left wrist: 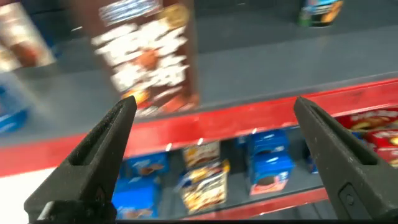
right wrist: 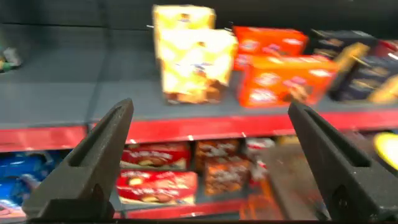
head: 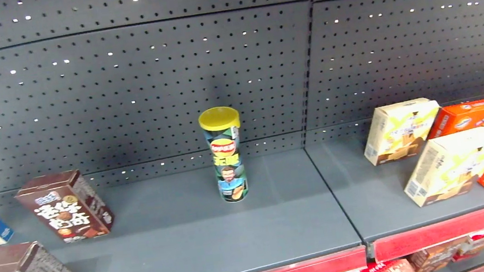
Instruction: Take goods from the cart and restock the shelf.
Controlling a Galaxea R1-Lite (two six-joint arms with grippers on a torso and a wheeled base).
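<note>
Reading left pincer (left wrist: 214, 106) as spread wide, nothing held, moving in front of the shelf's red front lip (left wrist: 249, 115), near a brown box (left wrist: 146, 56). Same for right pincer (right wrist: 211, 107): spread wide, nothing held, facing cream boxes (right wrist: 186, 56) and orange boxes (right wrist: 283, 81) on the right bay.

Counting one chip can (head: 224, 154) upright, alone in the middle of the shelf (head: 218, 240), close to the pegboard back. Well apart from the brown boxes (head: 66, 206) on the left and from the cream boxes (head: 400, 130) and orange boxes (head: 470, 116) on the right.

Judging progress as early: taking the can for restocked stock, with plenty of room left on both sides of it. Remaining, by judgement: go to the cart, grab the next item, set it beside the can, repeat. No load in either pincer, so likely between placements, not mid-carry.
</note>
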